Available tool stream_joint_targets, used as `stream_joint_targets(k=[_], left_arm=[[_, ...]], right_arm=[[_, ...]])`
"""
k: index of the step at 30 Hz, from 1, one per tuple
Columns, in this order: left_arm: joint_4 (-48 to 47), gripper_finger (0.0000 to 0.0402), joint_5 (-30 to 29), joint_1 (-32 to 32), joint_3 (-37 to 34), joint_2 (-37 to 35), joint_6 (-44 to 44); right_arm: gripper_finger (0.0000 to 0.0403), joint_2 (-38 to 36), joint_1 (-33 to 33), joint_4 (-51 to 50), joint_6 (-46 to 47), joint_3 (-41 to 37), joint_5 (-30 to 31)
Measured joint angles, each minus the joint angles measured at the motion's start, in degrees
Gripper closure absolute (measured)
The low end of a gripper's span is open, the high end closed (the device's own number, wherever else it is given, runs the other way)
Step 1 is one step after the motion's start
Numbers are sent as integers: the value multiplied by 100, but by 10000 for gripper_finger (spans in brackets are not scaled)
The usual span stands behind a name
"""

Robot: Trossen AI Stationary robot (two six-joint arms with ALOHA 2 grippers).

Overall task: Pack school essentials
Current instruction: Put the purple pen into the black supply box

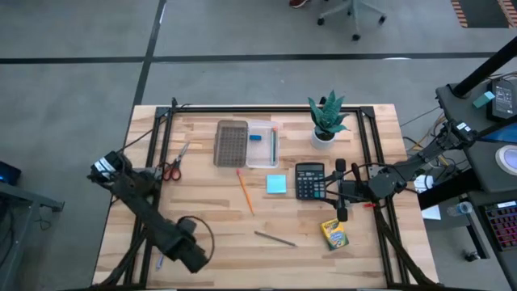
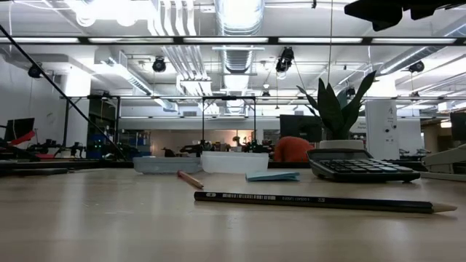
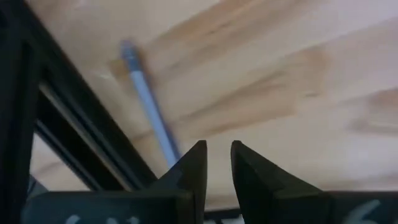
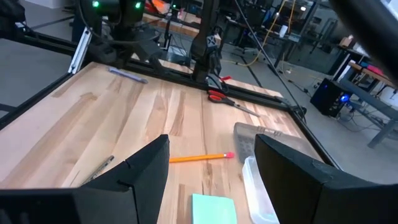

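Observation:
The blue pen (image 3: 146, 99) lies on the wood by the table's near left frame rail, also seen in the high view (image 1: 159, 260). My left gripper (image 3: 217, 155) hovers over it, open by a narrow gap, with the pen beside one finger and outside the gap. My right gripper (image 4: 211, 155) is about half open and waits at the calculator's right side (image 1: 340, 191). The orange pencil (image 1: 245, 191), light-blue sticky pad (image 1: 276, 184), grey pencil (image 1: 275, 238), crayon box (image 1: 334, 234) and red-handled scissors (image 1: 171, 166) lie flat on the table. A blue eraser (image 1: 256, 137) lies in the clear case (image 1: 262, 145).
A grey tray (image 1: 231, 143) lies beside the clear case. The calculator (image 1: 310, 180) and the potted plant (image 1: 326, 121) stand on the right half. A black frame rail (image 3: 68, 130) runs close to the blue pen. Bare wood lies between the grey pencil and the left arm.

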Motion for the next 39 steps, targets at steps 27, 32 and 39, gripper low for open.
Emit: stream_joint_targets(k=[27, 32, 39], left_arm=[[877, 281, -12, -584, -1341, -17, -806], [1236, 281, -24, -620, -1597, -46, -1049], [1293, 310, -214, -624, -1613, -42, -1044]], right_arm=[[177, 0, 0, 42, -110, 0, 0], [177, 0, 1, 16, -91, 0, 0], [177, 0, 0, 13, -91, 0, 0]])
